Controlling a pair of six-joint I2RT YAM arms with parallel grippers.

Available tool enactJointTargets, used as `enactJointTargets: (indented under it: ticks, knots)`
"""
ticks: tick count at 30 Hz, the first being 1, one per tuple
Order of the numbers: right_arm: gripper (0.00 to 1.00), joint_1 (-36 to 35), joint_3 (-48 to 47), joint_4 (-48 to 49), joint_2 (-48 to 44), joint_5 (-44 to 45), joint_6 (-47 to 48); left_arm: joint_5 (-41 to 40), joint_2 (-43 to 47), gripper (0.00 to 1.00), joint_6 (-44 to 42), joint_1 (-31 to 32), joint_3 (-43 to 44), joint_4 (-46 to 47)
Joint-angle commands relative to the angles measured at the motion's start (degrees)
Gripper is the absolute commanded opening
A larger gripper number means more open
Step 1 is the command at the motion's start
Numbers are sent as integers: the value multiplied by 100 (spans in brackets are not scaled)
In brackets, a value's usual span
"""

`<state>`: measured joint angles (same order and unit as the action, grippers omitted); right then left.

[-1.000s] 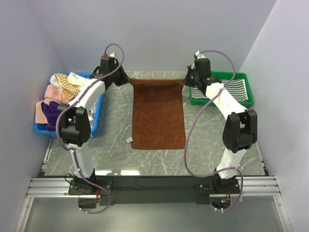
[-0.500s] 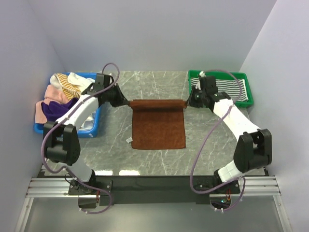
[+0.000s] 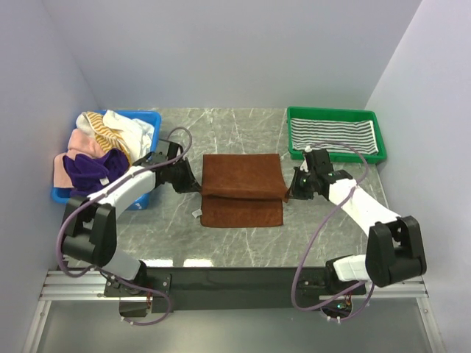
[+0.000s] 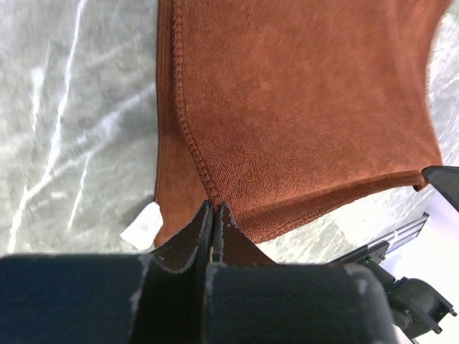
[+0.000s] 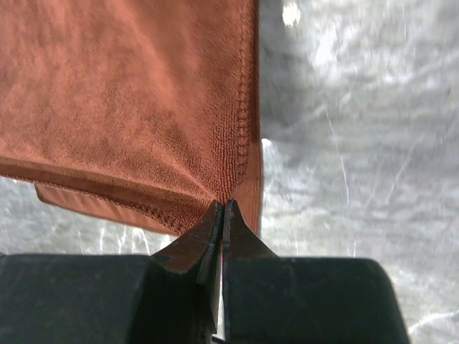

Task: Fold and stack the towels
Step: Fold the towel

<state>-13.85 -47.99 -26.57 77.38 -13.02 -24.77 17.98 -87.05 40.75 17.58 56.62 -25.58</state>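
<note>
A plain brown towel (image 3: 243, 187) lies in the middle of the marble table, its far half doubled over toward the near edge. My left gripper (image 3: 199, 188) is shut on the left corner of the upper layer (image 4: 213, 192). My right gripper (image 3: 288, 193) is shut on the right corner (image 5: 228, 193). The lower layer's near edge (image 3: 243, 217) still shows beyond the upper one, with a white label (image 4: 142, 226) at its left corner. A grey-white striped towel (image 3: 333, 135) lies flat in the green tray. Mixed-colour towels (image 3: 99, 143) are heaped in the blue bin.
The green tray (image 3: 378, 129) stands at the back right, the blue bin (image 3: 140, 197) at the left against the side wall. Both forearms reach low over the table on either side of the brown towel. Walls close in on three sides.
Both grippers have carried the towel's far edge from the back of the table toward the near side, doubling the cloth over itself. The arms have come down lower.
</note>
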Motion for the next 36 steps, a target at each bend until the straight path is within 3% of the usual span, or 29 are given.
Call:
enactJointTargets:
  ticks: [1, 17, 36]
  knots:
    - [0, -22, 236, 117, -460, 80, -27, -268, 451, 1, 82, 43, -229, 159]
    - [0, -206, 940, 90, -936, -78, -265, -444, 1198, 1, 187, 193, -1197, 203]
    - [0, -303, 1450, 248, -259, 317, -467, -576, 786, 1, 398, 571, -2225, 765]
